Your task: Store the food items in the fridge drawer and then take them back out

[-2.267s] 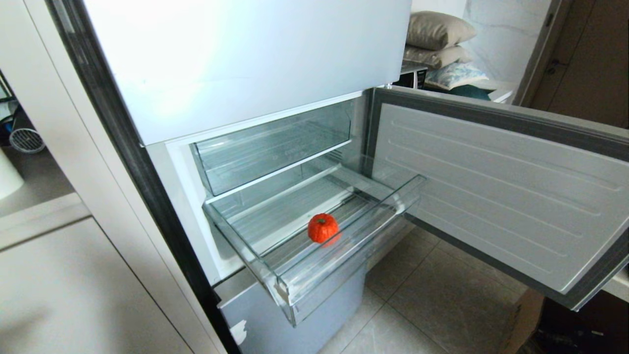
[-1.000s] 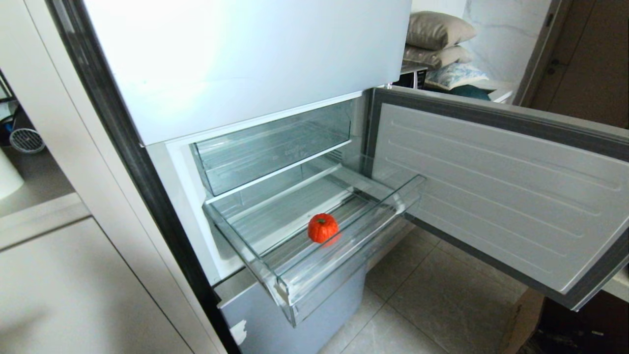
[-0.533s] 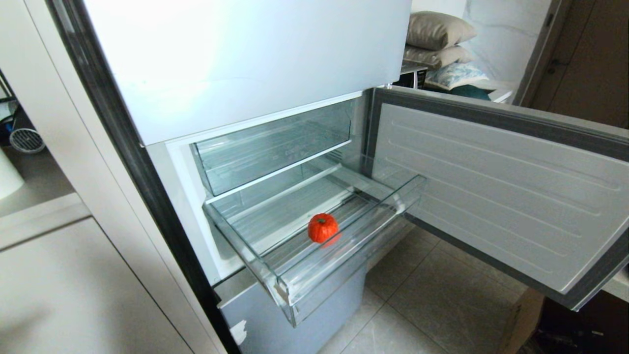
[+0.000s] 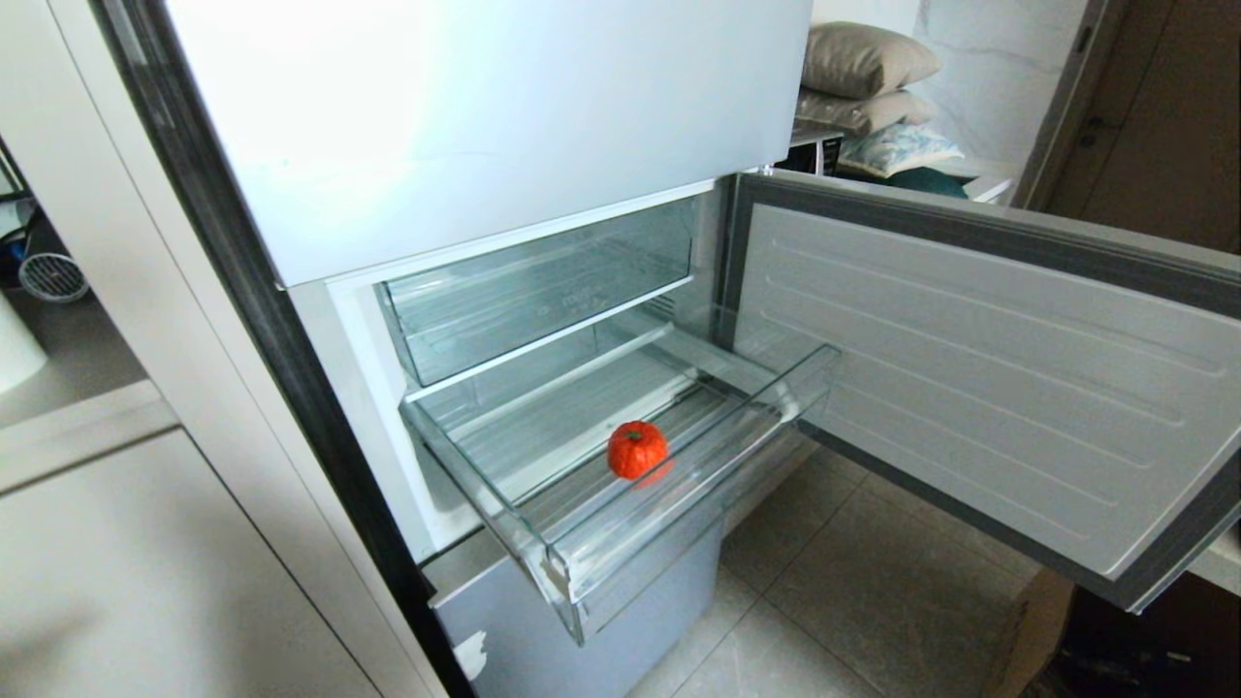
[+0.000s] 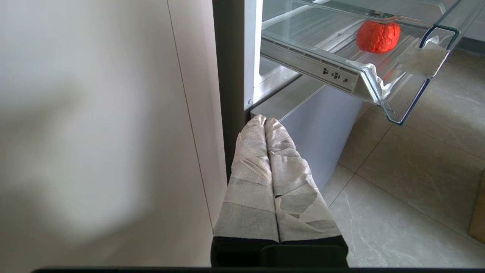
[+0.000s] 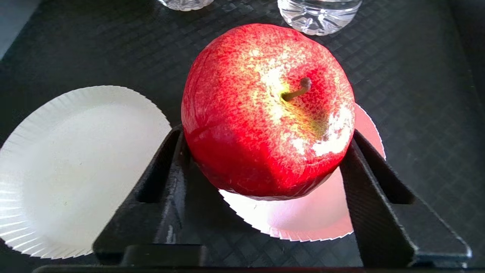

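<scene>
Right now your right gripper is outside the head view; its wrist camera shows the black jaws standing on either side of a red apple, both fingers against its flanks, so the jaws are closed on the apple. The apple sits stem-up over a pink paper plate on a dark textured tabletop. A second paper plate lies just beside the first, and the bases of two clear water bottles stand at the far side of the apple.

Your left gripper hangs low beside the fridge, its tape-wrapped jaws pressed together and holding nothing, near the blue-grey lower front panel.

Ahead of you the fridge door stands swung open to the right. The clear fridge drawer is pulled out toward you, and the orange-red toy pumpkin rests on its ribbed floor, close behind the front lip and roughly midway along it. Above it a clear bin stays pushed in. Pillows are stacked far behind the door.
</scene>
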You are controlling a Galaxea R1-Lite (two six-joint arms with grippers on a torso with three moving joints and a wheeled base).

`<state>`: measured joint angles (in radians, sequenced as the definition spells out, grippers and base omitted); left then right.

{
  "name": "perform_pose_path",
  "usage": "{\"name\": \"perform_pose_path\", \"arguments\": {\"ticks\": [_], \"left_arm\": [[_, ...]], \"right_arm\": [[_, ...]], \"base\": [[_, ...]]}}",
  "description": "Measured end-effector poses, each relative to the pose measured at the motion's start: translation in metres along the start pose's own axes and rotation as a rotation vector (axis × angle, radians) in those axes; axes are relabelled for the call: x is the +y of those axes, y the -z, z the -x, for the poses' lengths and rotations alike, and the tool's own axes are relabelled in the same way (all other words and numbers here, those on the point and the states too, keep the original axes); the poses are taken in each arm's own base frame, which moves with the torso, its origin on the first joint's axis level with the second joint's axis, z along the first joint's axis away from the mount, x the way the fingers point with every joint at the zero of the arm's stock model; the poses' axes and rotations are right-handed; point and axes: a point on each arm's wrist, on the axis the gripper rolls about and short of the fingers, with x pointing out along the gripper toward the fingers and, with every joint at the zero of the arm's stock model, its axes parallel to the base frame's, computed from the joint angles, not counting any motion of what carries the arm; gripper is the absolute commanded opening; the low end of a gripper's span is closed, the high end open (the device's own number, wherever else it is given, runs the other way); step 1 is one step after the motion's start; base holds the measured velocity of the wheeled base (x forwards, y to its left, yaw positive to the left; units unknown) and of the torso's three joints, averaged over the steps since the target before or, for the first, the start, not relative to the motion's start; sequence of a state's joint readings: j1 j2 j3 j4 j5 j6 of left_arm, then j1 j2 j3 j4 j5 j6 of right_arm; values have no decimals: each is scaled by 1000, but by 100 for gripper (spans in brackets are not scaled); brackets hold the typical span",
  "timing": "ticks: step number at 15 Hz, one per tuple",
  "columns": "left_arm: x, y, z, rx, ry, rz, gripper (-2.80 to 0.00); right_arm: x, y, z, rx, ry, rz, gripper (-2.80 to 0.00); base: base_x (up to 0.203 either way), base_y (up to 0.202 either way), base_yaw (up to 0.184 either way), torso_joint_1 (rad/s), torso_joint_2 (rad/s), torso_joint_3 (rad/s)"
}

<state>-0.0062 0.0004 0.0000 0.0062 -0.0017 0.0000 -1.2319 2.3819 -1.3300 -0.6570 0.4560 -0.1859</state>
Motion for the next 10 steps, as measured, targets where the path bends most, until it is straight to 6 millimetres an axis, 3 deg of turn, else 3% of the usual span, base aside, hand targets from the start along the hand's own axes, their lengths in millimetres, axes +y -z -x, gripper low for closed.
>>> {"name": "perform_pose_path", "arguments": {"ticks": [10], "left_arm": [[0,0,0,0,0,0,-280]], "right_arm": [[-7,-18,18,-3,39,53,-280]], "base": [[0,0,0,0,0,0]]}}
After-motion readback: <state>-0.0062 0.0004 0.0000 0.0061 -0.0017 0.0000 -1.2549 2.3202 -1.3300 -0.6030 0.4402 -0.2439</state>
